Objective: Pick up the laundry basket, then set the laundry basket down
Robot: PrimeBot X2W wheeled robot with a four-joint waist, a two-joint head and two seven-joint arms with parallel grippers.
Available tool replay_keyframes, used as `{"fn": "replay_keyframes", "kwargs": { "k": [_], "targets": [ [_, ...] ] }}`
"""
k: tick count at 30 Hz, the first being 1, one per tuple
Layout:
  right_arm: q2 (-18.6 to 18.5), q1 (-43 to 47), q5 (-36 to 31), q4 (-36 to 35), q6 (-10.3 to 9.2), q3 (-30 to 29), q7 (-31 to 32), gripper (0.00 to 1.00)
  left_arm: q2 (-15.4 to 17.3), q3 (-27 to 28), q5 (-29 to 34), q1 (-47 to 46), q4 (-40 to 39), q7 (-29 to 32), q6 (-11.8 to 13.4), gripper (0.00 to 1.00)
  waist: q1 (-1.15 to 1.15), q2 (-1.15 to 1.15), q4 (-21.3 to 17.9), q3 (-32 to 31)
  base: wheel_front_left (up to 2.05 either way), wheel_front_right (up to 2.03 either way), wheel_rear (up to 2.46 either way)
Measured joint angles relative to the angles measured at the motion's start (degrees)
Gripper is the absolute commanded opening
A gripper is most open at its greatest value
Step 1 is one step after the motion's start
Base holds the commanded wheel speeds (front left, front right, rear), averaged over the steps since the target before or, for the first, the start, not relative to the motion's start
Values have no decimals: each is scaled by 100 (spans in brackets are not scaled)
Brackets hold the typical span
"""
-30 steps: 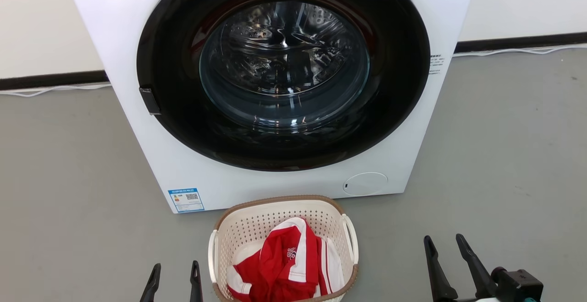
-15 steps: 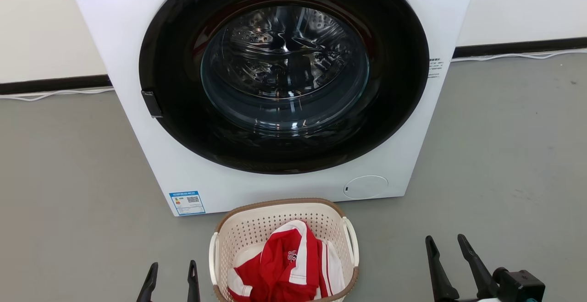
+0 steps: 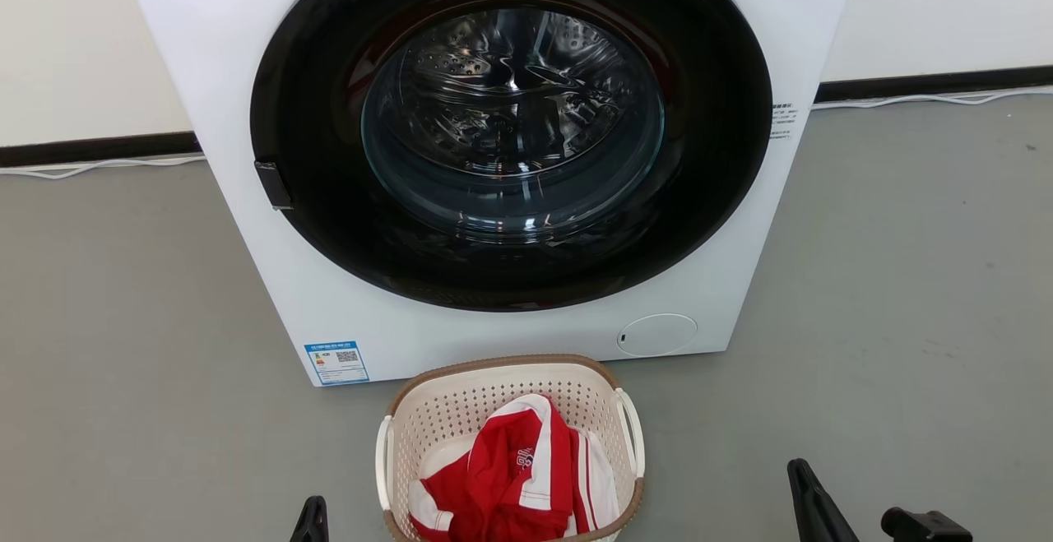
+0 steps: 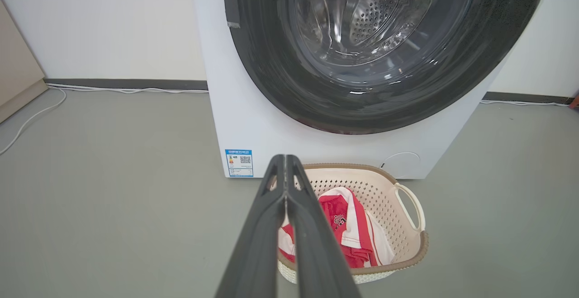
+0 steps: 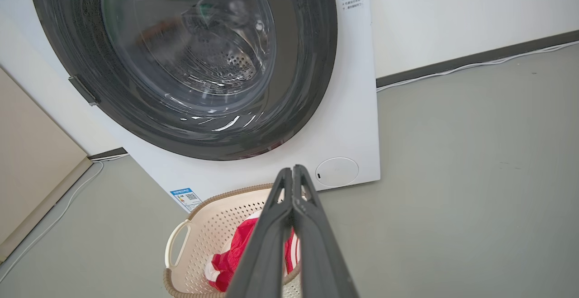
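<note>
The laundry basket (image 3: 461, 400) stands on the grey floor just in front of the washing machine, cream and perforated with a brown rim and white loop handles. A red and white garment (image 3: 514, 476) lies inside it. My left gripper (image 3: 313, 516) is low at the basket's left, shut and empty, clear of the handle. My right gripper (image 3: 804, 483) is farther off at the right, also shut and empty. In the left wrist view the left gripper (image 4: 285, 158) points over the basket (image 4: 375, 189). In the right wrist view the right gripper (image 5: 293, 169) has the basket (image 5: 203, 239) below-left.
A large white washing machine (image 3: 247, 114) with its round dark door shut stands directly behind the basket. White cables (image 3: 905, 99) run along the wall base. A beige cabinet (image 4: 13, 63) stands far left. Bare grey floor (image 3: 905, 279) lies on both sides.
Both grippers have gone from open to shut and sunk lower in the head view. The basket has not moved.
</note>
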Motion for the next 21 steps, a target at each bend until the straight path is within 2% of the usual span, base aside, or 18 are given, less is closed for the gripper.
{"fn": "replay_keyframes", "kwargs": {
  "k": [21],
  "targets": [
    [-7, -54, 1347, -31, 0, -127, 315, 0, 31, 57, -1500, -164, 165, 289, -221, 0, 0, 0, 28, 33, 0, 0, 0]
  ]
}}
